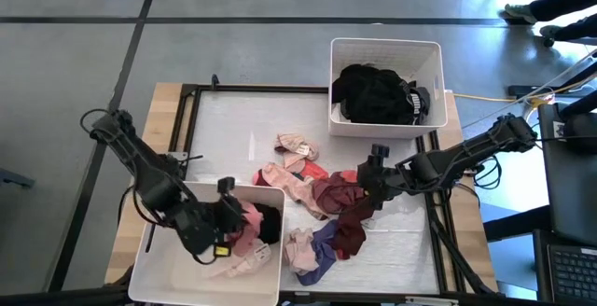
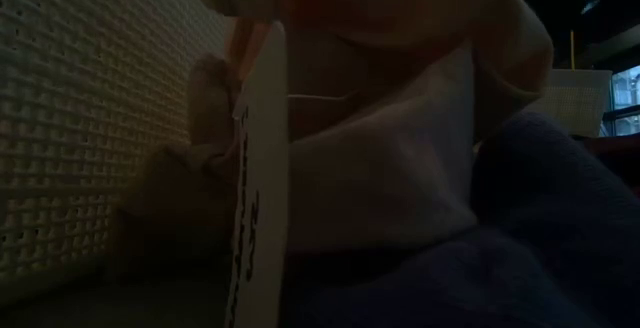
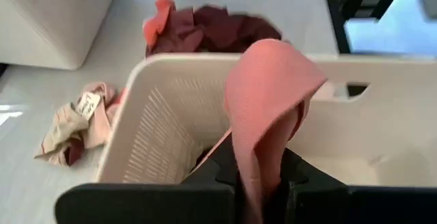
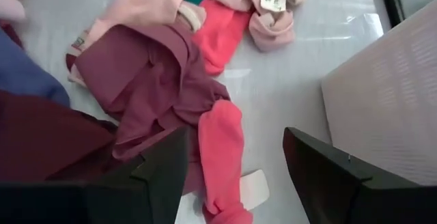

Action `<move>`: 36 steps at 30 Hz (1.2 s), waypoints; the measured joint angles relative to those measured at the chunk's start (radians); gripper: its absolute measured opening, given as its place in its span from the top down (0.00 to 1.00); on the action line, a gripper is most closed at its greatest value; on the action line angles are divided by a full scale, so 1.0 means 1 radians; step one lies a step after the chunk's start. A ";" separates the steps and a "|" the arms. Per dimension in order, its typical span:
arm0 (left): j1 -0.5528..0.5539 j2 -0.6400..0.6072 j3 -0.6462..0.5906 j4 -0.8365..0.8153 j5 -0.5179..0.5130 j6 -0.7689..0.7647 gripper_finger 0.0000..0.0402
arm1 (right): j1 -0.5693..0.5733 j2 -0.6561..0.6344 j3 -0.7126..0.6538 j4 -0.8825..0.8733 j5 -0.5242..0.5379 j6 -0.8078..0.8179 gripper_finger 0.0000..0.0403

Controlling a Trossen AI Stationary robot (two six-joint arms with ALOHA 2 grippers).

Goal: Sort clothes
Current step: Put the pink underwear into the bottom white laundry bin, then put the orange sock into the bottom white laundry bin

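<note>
The left pincer (image 1: pixel 233 220) hangs over the near white bin (image 1: pixel 157 267) at the desk's (image 1: pixel 224 119) front left corner, clamped on a pink garment (image 3: pixel 270 108) that drapes down between its fingers above the bin's inside. The right pincer (image 1: pixel 371 177) hovers with its jaws spread wide and empty just above the heap of loose clothes (image 1: pixel 322 203) in the middle of the desk, a maroon piece (image 4: pixel 147 80) and a bright pink sock (image 4: pixel 222 149) lying directly below it. Black garments (image 1: pixel 378 93) fill the far bin (image 1: pixel 434 59).
</note>
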State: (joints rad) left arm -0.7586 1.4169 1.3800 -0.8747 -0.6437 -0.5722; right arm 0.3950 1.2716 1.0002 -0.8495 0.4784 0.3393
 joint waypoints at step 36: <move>0.100 -0.022 0.000 -0.063 0.075 0.022 0.55 | -0.003 0.008 -0.127 0.136 -0.082 -0.002 0.41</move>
State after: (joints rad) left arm -0.6582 1.3949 1.3796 -0.9374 -0.5684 -0.5502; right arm 0.3917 1.2800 0.8734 -0.7135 0.3960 0.3372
